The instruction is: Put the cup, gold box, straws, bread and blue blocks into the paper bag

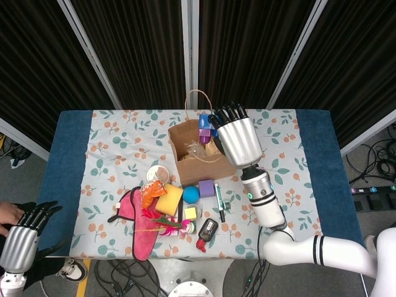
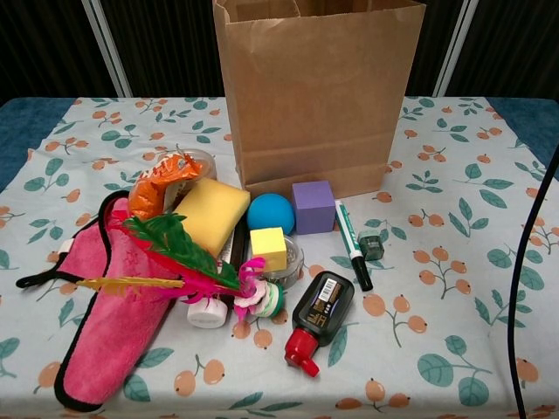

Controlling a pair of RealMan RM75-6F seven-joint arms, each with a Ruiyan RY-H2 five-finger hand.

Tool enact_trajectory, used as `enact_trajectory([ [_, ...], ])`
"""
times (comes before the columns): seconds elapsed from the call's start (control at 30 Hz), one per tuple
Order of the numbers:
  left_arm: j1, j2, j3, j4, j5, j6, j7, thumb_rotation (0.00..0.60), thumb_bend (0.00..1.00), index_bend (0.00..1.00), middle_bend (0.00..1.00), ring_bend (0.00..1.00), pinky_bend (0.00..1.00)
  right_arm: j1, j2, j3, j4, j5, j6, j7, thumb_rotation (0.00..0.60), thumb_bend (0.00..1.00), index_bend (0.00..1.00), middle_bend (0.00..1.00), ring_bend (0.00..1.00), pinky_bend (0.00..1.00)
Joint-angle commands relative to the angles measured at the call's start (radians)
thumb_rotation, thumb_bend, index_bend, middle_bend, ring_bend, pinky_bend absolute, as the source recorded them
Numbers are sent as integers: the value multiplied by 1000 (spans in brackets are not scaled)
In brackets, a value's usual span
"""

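The brown paper bag (image 1: 197,162) stands open at the back middle of the table; the chest view shows its front wall (image 2: 319,96). Pale bread pieces (image 1: 199,148) lie inside it. My right hand (image 1: 235,141) hovers over the bag's right rim, seen from its back. At its fingertips it holds a blue block stack (image 1: 203,121) with a purple piece, above the bag's mouth. My left hand (image 1: 21,238) hangs off the table's left front corner, fingers apart and holding nothing. A round clear cup (image 1: 157,174) stands left of the bag, also in the chest view (image 2: 194,161).
In front of the bag lie a purple cube (image 2: 314,207), a blue ball (image 2: 270,213), a yellow sponge (image 2: 212,215), a green marker (image 2: 352,245), an ink bottle (image 2: 318,317), feathers (image 2: 175,249) and a pink cloth (image 2: 109,301). A black cable (image 2: 524,288) crosses the right edge.
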Motion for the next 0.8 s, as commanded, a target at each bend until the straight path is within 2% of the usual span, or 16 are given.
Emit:
enact_trajectory([
  [0.03,0,0,0,0,-1,-1,0,600,173,294,313,215,261,1,17,-10,-18,23,-21,10,600,28,281,326,166,109],
  [0.23,0,-1,0,1,-1,-2,0,600,173,294,313,215,261,0,40,-14,-42,31,-17,27,600,0,228,290,132,75],
  [0.5,0,-2,0,2,-3,-4,0,600,173,294,313,215,261,-15,77,0,-95,3,36,59,600,0,227,292,138,65],
  [0.6,-1,-2,0,2,-6,-8,-1,600,173,294,313,214,261,-33,125,25,-162,-34,77,68,600,3,226,295,140,65],
  [0.8,-1,-4,4,1,-3,-12,2,600,173,294,313,214,261,-127,324,114,-373,-88,172,98,600,3,226,297,140,65],
])
